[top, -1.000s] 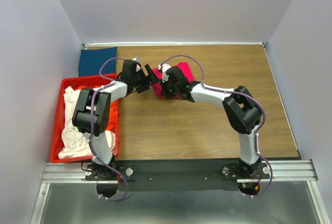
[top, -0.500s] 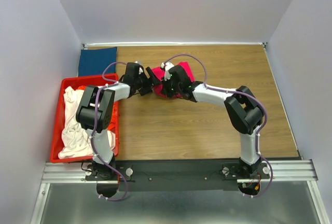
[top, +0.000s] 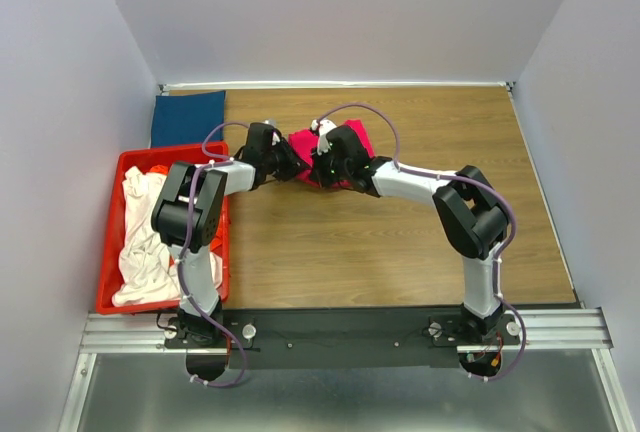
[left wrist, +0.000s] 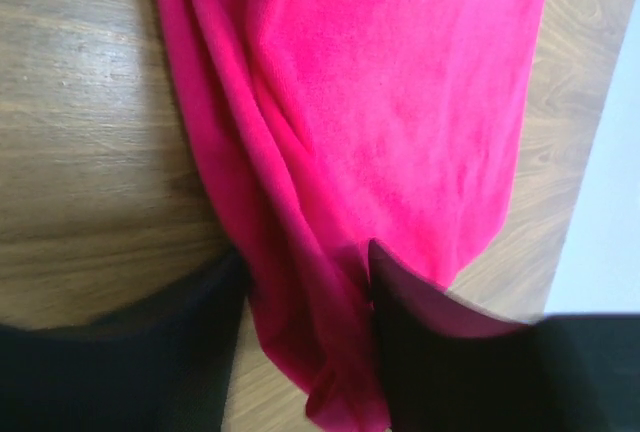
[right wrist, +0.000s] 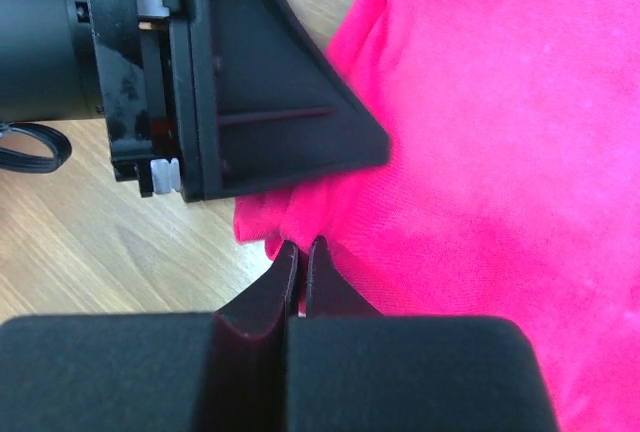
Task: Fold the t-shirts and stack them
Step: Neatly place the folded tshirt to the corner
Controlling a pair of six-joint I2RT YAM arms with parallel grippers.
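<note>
Pink t-shirt [top: 358,138]: bright magenta, soft fuzzy knit, bunched into a thick wad with long folds down one edge. It lies on the wood table [top: 400,242], mid-far, between both wrists. Left gripper [left wrist: 305,352]: about a quarter open, straddling the bunched edge, cloth filling the gap; can't tell if it really grips. Right gripper [right wrist: 300,260]: fingers pressed together, tips at the shirt's edge.

I can read nothing in any of my views: no lettering, label, brand mark or number shows on the pink t-shirt [left wrist: 400,102], the blue t-shirt [top: 187,117], the red crate [top: 130,159] or the wooden surface [top: 400,252].
</note>
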